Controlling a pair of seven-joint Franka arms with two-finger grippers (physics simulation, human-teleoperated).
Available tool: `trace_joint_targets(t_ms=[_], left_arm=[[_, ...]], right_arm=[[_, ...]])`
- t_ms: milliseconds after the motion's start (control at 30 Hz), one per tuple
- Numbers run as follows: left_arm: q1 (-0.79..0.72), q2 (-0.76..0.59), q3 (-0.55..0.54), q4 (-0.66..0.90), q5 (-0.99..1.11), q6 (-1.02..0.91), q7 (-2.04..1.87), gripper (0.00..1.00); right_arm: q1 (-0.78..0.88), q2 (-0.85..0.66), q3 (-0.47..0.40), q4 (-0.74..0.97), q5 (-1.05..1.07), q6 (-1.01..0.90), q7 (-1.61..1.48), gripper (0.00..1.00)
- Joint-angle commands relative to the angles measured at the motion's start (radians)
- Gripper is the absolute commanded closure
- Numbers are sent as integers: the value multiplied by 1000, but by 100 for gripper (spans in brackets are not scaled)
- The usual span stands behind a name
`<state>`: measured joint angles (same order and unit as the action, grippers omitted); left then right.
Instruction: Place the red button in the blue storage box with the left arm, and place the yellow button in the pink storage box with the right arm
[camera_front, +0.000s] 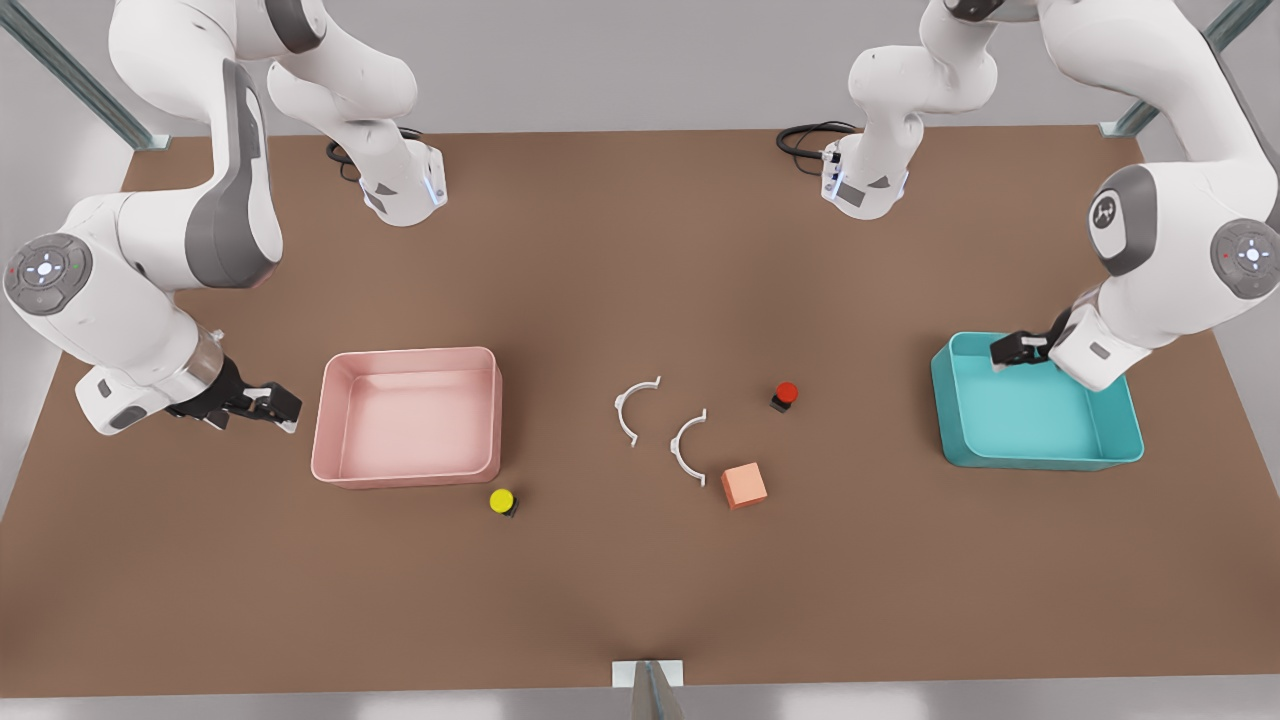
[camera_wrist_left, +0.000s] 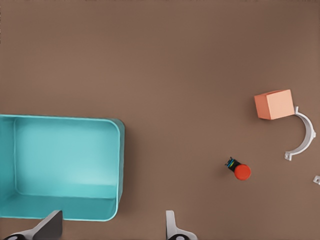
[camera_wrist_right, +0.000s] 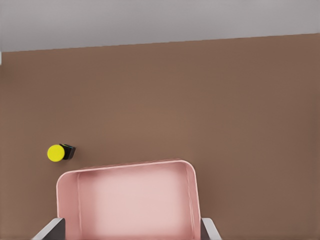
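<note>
A: What sits nearest the front edge of the table (camera_front: 640, 240)?

B: The yellow button (camera_front: 502, 501), just by the corner of the pink box (camera_front: 408, 361); it is not in the box yet; then comes an orange cube (camera_front: 744, 485), two white curved clips (camera_front: 634, 406), and the red button (camera_front: 786, 394), all out on the bare table.

A: And the two pincers?

B: The right gripper (camera_front: 262, 404) hangs beside the pink box, on the front view's left; the left gripper (camera_front: 1020, 349) hangs over the blue box (camera_front: 1040, 455), on the front view's right; both are open wide and hold nothing.

A: What could go wrong?

B: The buttons are tiny, so I think a pincer could pinch crooked and knock one away; the left one might bump the cube or a clip near the red button; the yellow one is so close to the pink wall that a finger could hit the box.

A: Any words to read?

B: No; just a small round mark on one arm, too small to read.
</note>
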<state>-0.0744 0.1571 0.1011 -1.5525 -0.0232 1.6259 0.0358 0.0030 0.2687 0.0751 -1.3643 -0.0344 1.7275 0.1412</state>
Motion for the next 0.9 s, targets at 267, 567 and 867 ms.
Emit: trace_joint_targets(t_ms=[267, 567, 867], left_arm=[[-285, 150, -4, 2, -67, 183, -332, 0], [-394, 117, -4, -317, -67, 537, -479, 0], [-475, 145, -4, -580, -64, 838, -534, 0]], right_arm=[[22, 113, 14, 76, 24, 60, -35, 0], [193, 503, 140, 395, -5, 119, -117, 0], [218, 623, 152, 384, 2, 231, -238, 0]])
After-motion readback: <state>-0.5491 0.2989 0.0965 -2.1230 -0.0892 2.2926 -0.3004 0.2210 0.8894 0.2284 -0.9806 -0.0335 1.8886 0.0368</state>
